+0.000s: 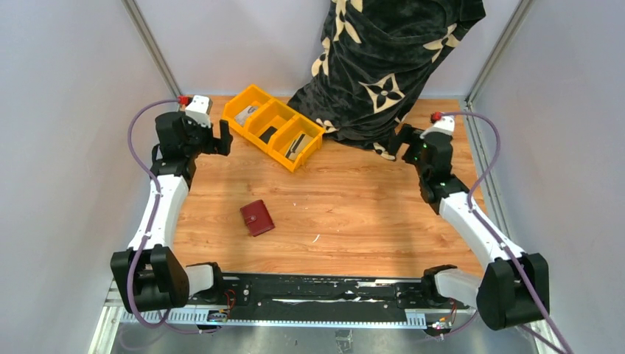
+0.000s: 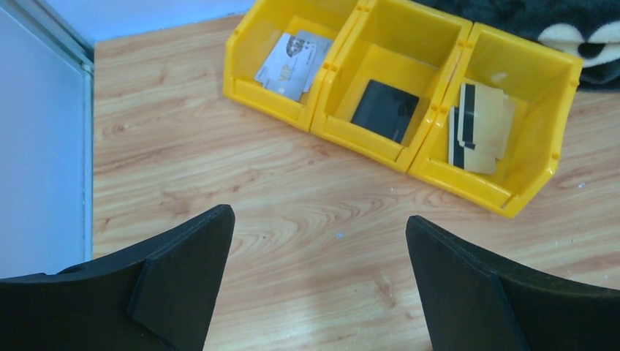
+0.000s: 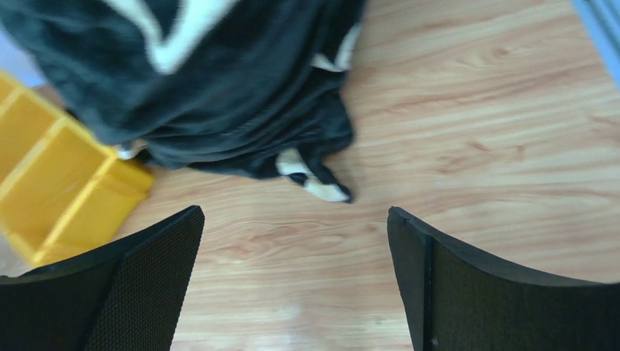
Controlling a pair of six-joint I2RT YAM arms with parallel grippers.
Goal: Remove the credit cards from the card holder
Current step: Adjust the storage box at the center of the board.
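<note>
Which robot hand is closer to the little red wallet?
Left. The left gripper hangs open beyond the red card holder, slightly to its left, near the yellow bin. The right gripper, also open, is farther off to the right by the black cloth.

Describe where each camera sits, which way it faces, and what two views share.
Top external: above, behind the robot, looking down on the table and card holder; both arms show.
Left wrist: on the left arm, facing the yellow bin; open left gripper shows.
Right wrist: on the right arm, facing the black cloth; open right gripper shows.
Shared: both wrist views catch the bin.
</note>
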